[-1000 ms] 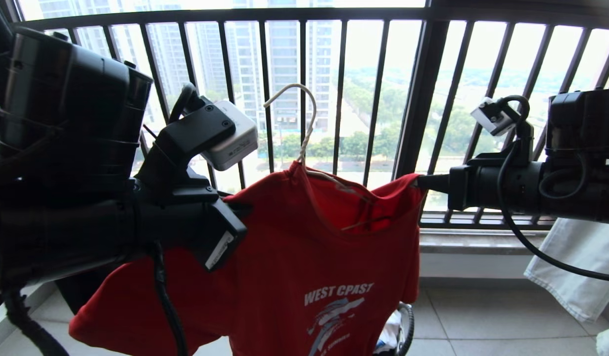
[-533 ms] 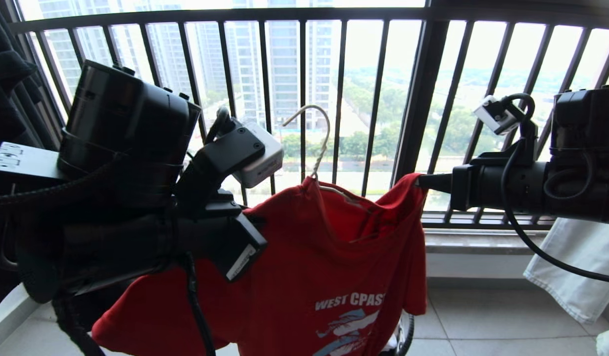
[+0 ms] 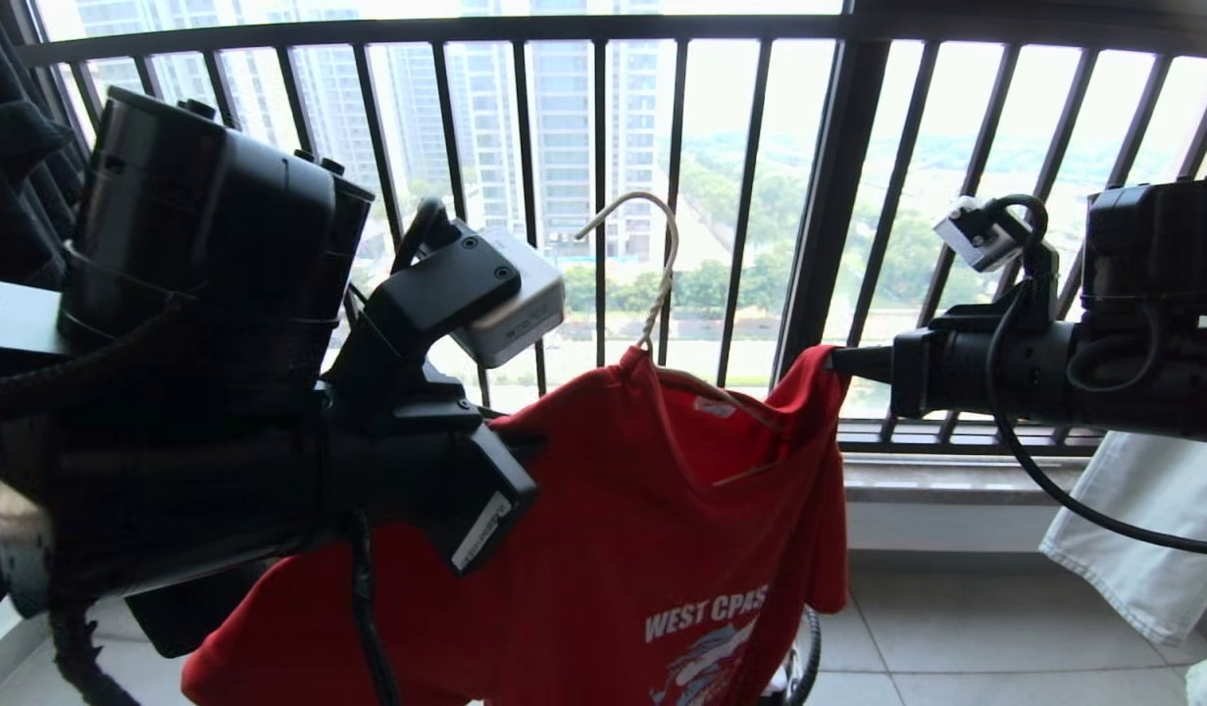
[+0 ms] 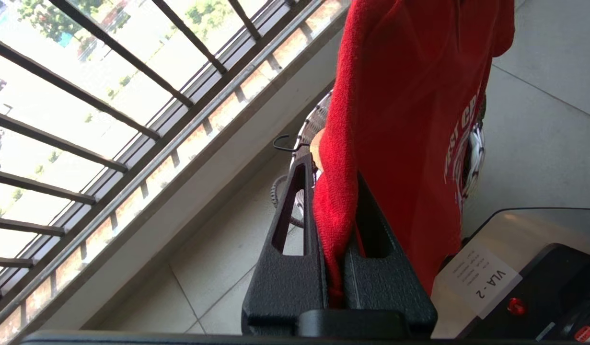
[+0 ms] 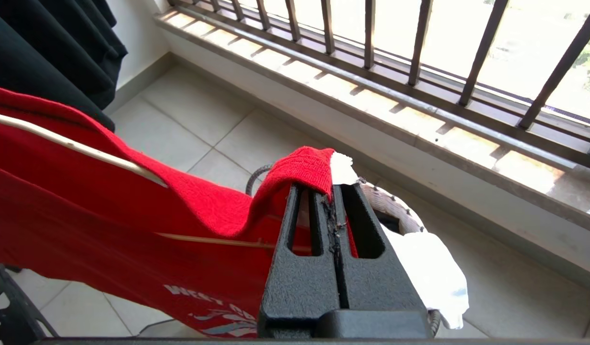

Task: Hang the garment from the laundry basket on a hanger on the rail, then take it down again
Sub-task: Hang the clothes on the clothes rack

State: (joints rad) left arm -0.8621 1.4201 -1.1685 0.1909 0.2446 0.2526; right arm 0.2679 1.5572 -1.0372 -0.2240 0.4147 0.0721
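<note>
The left end effector (image 4: 335, 225) is clamped on a thick fold of the red shirt (image 3: 613, 549), near one shoulder; the right end effector (image 5: 334, 201) is pressed together on the other shoulder edge, and a small white piece, maybe the label, shows at its tip; between the two, the shirt hangs in the air in front of the black railing (image 3: 603, 176), with the wire hanger (image 3: 652, 284) inside it and the hook coming out of the neck opening. Compared with a second ago, the left arm and the hanger have shifted to the right in the head view, toward the right arm, which has hardly moved; the cloth between the two grips is now more bunched, and the printed lettering sits further right and lower. I judge that the robot is carrying or adjusting the shirt on the hanger, and that the hanging step is not yet done, because the rail is not in view and the hook holds nothing. The hook points up and curves to the left of the head view; the hanger's long axis runs roughly left to right, sloping down toward the right end effector; the shirt's body hangs straight down, chest print facing the robot. The basket (image 5: 395, 206) stands on the floor just below, with a white cloth (image 5: 429, 278) over its rim.
</note>
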